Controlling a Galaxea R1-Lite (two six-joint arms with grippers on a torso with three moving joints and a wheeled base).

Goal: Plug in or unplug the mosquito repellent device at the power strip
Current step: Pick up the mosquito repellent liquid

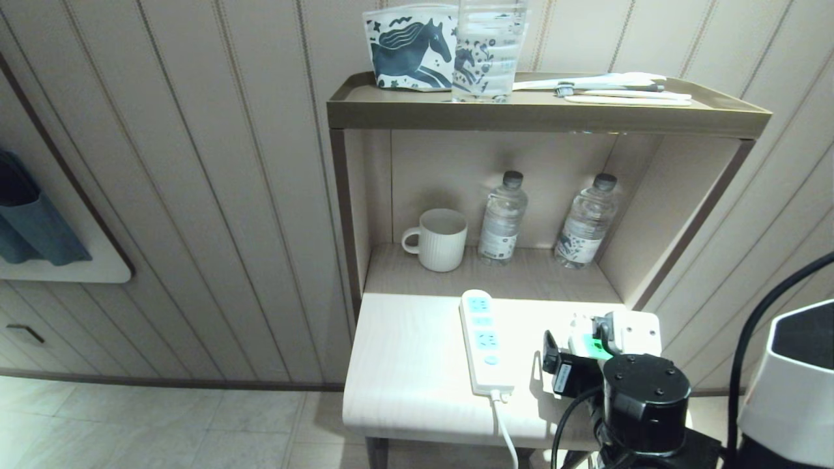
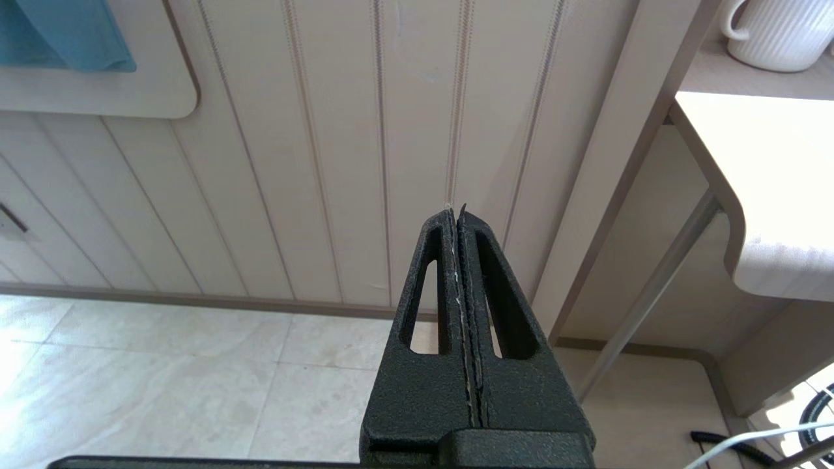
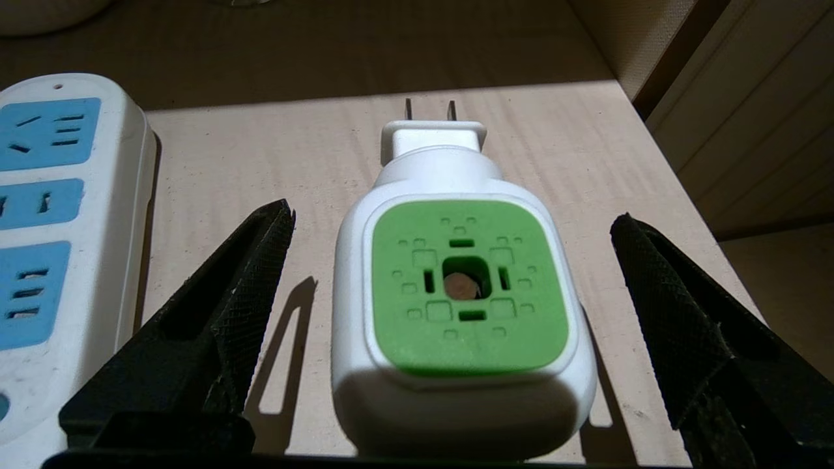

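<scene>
Jaws: right gripper (image 3: 449, 326) spread wide, straddling the mosquito repellent device (image 3: 456, 312) without touching it; left gripper (image 2: 459, 215) clenched empty beside the stand.
Tabletop (image 1: 404, 365): carries the power strip (image 1: 483, 342), all its sockets vacant.
Device: lying unplugged just beside the strip, prongs bare.
Progress: grasp not yet made; plugging remains.
Views: right wrist shows prongs; head view hides them.

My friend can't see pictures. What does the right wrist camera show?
A white mosquito repellent device with a green square face lies unplugged on a pale table, its two metal prongs bare. The right end effector is open, one black finger on each side of it, not touching. The power strip lies beside it.
</scene>
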